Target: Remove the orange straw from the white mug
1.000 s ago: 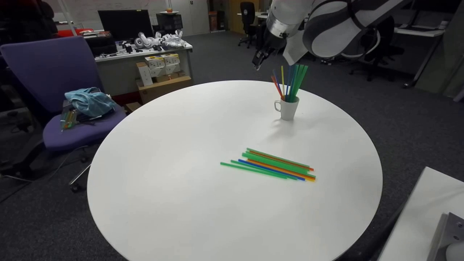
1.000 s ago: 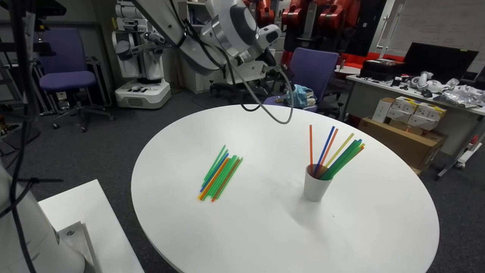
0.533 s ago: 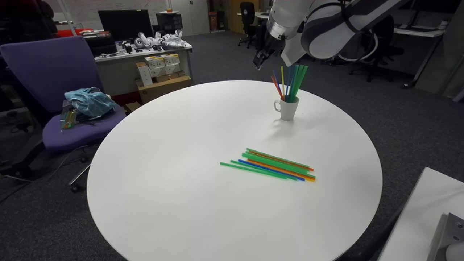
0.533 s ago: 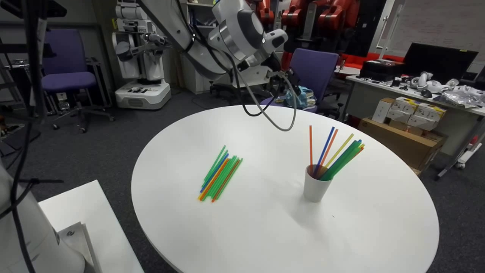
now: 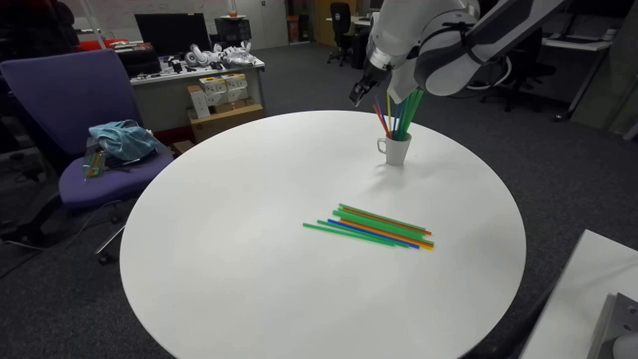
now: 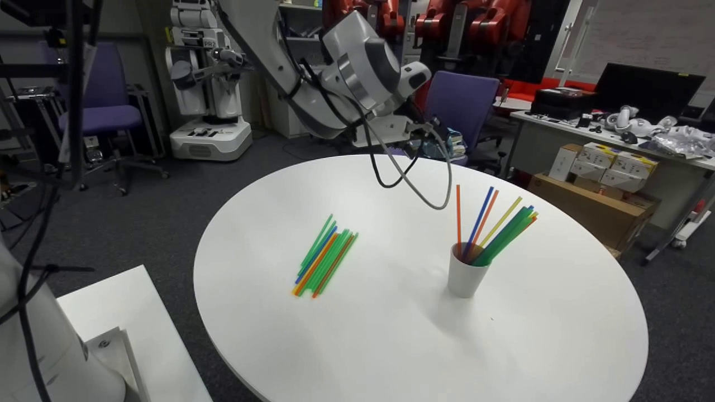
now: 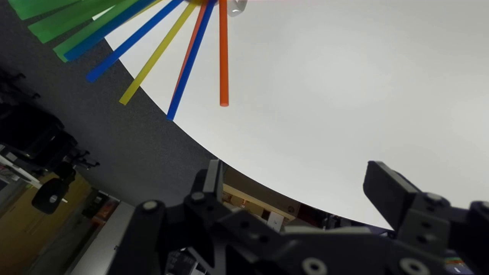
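My gripper (image 7: 296, 175) hangs with jaws spread wide; near it, an orange straw (image 7: 224, 57) leans in the mug (image 6: 466, 280).

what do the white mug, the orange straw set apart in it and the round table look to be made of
White mug: probably glazed ceramic, smooth; its handle catches a bright glint in the wrist view, though hard plastic is possible.
Orange straw: likely smooth plastic, from its even colour and straight, thin form.
Round table: perhaps laminate, satin, judging by its plain white top and soft sheen.
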You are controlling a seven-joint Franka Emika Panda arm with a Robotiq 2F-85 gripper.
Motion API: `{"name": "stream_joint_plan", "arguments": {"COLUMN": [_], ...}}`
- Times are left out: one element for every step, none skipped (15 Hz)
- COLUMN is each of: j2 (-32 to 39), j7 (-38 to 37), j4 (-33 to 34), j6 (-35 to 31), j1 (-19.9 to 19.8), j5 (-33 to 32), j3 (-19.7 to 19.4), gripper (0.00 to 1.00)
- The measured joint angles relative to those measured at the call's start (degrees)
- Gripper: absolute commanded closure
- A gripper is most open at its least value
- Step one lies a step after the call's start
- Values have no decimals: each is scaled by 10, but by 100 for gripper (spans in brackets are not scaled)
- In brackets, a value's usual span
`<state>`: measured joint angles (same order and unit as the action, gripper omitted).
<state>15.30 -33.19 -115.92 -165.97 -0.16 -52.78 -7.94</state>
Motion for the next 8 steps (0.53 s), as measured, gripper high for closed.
{"name": "stream_joint_plan", "arguments": {"j2": [14, 28, 41, 53, 65, 75, 85, 94], "j7": [0, 0, 0, 0, 0, 0, 0, 0], "j4": [8, 16, 25, 34, 43, 52, 62, 71], "j6": [-9, -16, -24, -31, -38, -44, -49, -52], "j1": [0, -1, -1, -1, -1, -1, -1, -1], "j5": [-8, -13, -19, -22, -25, -25, -25, -25], "j3": [-9, -17, -26, -34, -42, -48, -53, -58], "gripper": [0, 0, 0, 0, 0, 0, 0, 0]}}
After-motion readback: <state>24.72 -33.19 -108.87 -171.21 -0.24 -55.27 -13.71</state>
